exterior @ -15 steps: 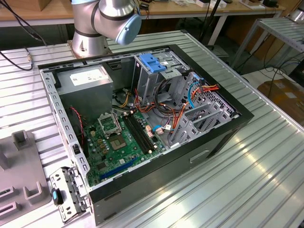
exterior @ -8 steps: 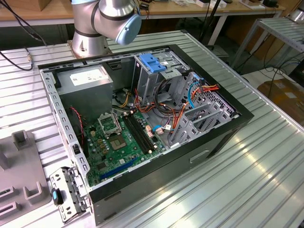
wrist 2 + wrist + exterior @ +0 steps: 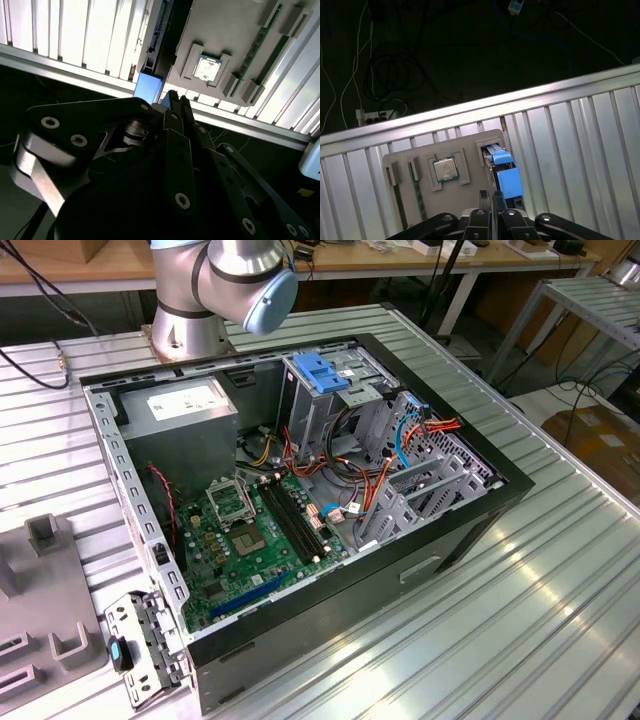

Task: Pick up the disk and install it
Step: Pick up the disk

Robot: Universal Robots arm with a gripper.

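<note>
Disk (image 3: 509,181) stands on edge in a slot of the gray tray (image 3: 470,142), blue rail end up. It is likely stiff, fairly heavy and shock-sensitive, so best pinched across its flat faces near that end. Gripper (image 3: 490,196) hovers just beside it, fingers closed on nothing. Memory sticks (image 3: 420,197) and processor chip (image 3: 444,169) lie near; slot walls crowd it. Open computer case (image 3: 330,630) sits on the tabletop (image 3: 520,620), well apart.

Robotics lab — open computer case (image 3: 320,635), ribbed aluminium table (image 3: 520,620)
</note>
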